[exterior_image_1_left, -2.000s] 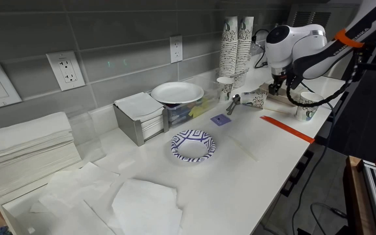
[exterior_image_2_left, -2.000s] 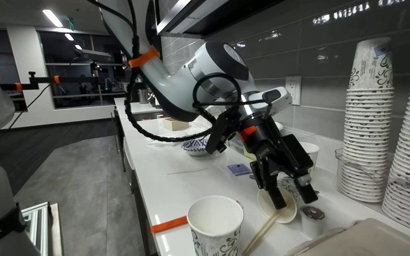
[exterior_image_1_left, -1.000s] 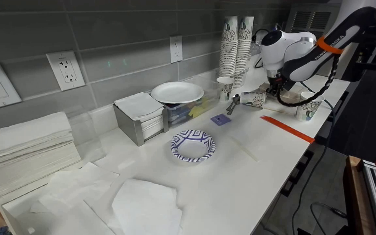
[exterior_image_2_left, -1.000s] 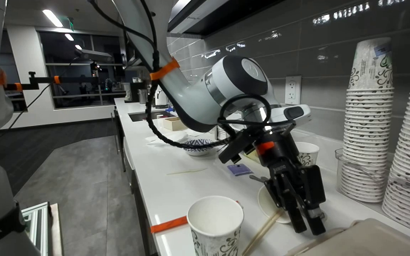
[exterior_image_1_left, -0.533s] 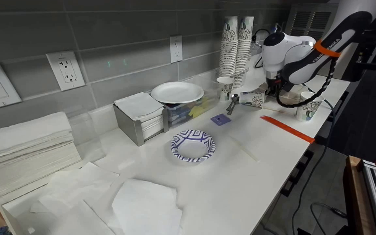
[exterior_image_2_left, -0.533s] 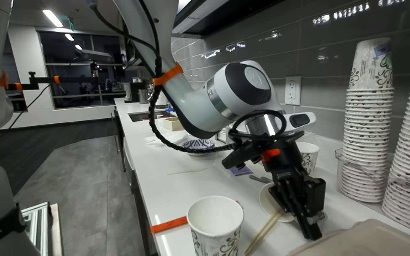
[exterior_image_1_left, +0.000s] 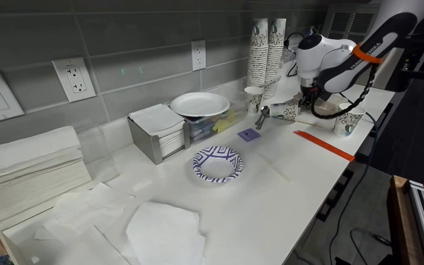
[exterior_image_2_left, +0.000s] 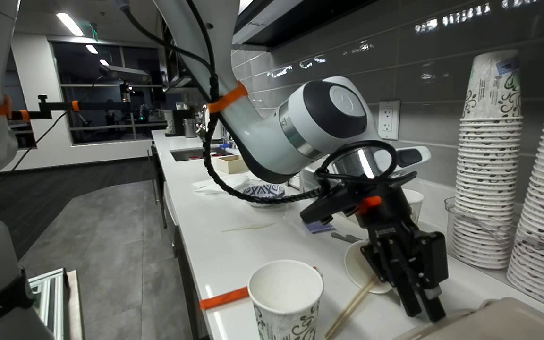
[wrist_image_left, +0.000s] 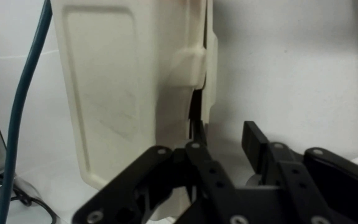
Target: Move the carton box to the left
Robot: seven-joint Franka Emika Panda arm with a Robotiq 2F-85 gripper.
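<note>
Gripper stands spread at the carton box, with tipped cup, pale sticks and upright cup nearby.

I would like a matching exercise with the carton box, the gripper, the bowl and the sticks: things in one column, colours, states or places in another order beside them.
1. carton box
2. gripper
3. bowl
4. sticks

A. at the mouth of a cup lying on its side
B. black and open
C. light tan, rounded corners
D. patterned in blue and white

Pairs: 1-C, 2-B, 3-D, 4-A
</note>
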